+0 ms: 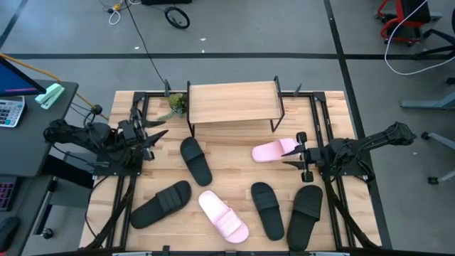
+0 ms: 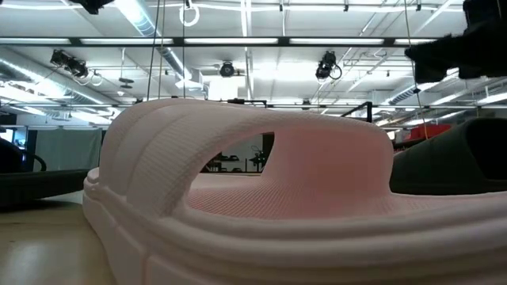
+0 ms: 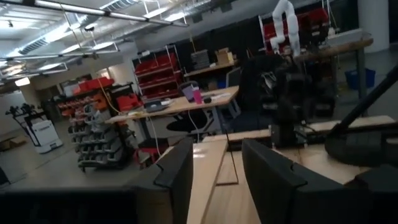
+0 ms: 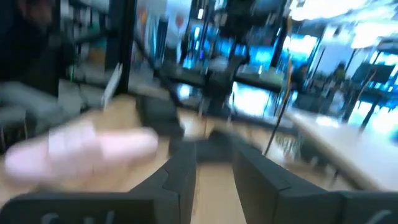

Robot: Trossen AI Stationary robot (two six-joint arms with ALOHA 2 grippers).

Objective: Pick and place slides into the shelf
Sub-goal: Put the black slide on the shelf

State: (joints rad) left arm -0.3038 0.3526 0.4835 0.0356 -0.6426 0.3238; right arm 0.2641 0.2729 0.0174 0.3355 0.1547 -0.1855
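All six slides lie on the counter [image 1: 234, 178] in the lower half of the high view, and the shelf [image 1: 232, 102] at upper centre is bare, so no placing is done yet. The right gripper [image 1: 293, 152], fingers partly open and holding nothing, is moving well above the table near the pink slide [image 1: 272, 151] right of centre; next it likely must close on that slide. The left gripper [image 1: 158, 135] is moving, partly open, at left.

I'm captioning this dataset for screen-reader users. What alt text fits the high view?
Six slides, four black and two pale pink, lie scattered on a wooden table before a small empty shelf. The left gripper and right gripper are moving, partly open, at either side.
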